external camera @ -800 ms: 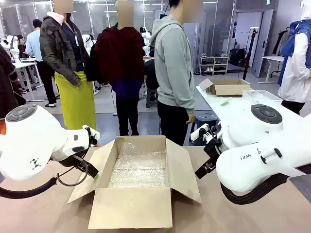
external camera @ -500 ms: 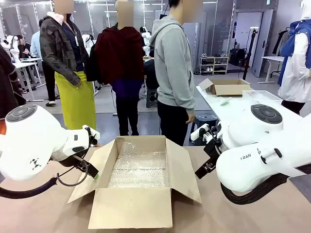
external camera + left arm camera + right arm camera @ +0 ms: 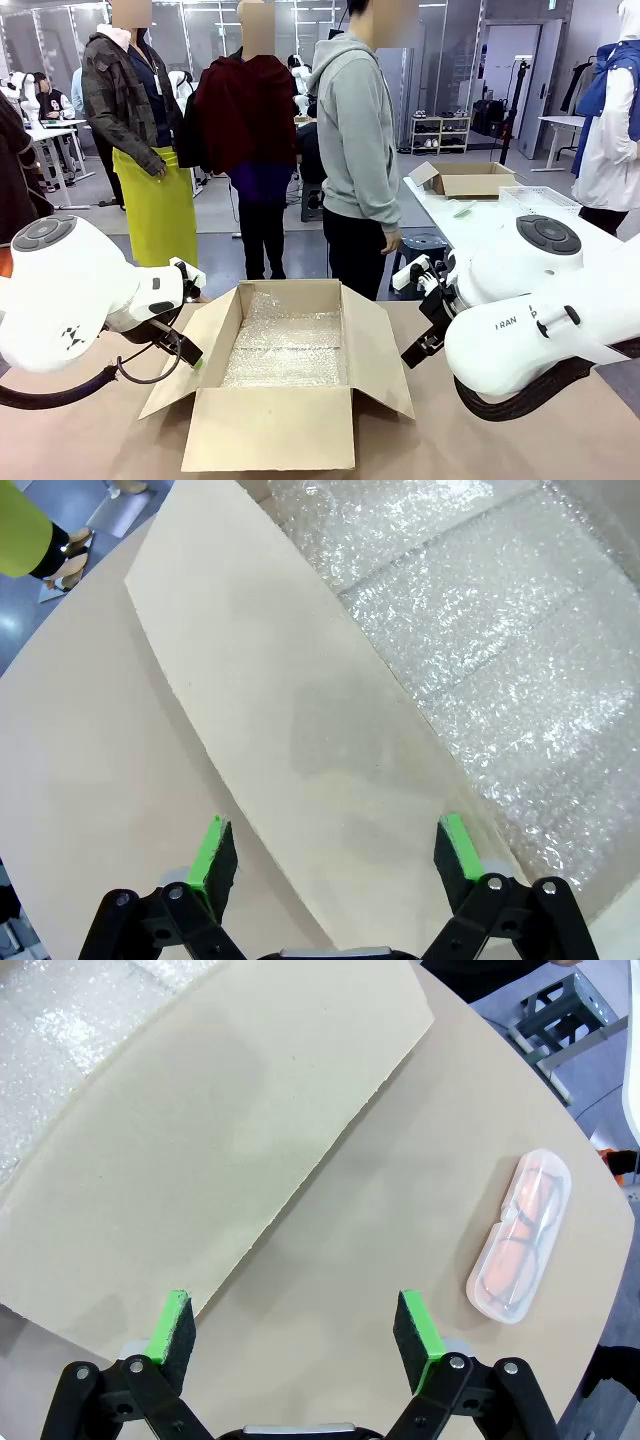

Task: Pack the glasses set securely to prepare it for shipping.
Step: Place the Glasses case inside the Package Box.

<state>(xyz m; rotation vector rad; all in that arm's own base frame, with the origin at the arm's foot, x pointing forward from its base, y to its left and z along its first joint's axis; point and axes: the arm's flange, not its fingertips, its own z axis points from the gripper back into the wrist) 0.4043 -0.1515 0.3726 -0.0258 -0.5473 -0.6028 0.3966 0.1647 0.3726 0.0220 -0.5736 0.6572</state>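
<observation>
Clearly the right gripper (image 3: 295, 1310), jaws wide apart and empty, is the nearer one. The translucent rounded glasses case (image 3: 520, 1235) lies flat on the tan table (image 3: 400, 1200), off to the right in that wrist view, its long axis roughly along the fingers. Nothing stands between them. The brown cardboard box flap (image 3: 220, 1130) lies on the opposite side. The left gripper (image 3: 335, 830), also spread, hangs over the other flap (image 3: 300, 710) beside the clear bubble wrap lining (image 3: 500, 630).

Matt cardboard box (image 3: 270, 430), lined with shiny plastic bubble wrap (image 3: 287, 350); smooth translucent plastic glasses case (image 3: 520, 1237); matt counter (image 3: 400, 1210).
</observation>
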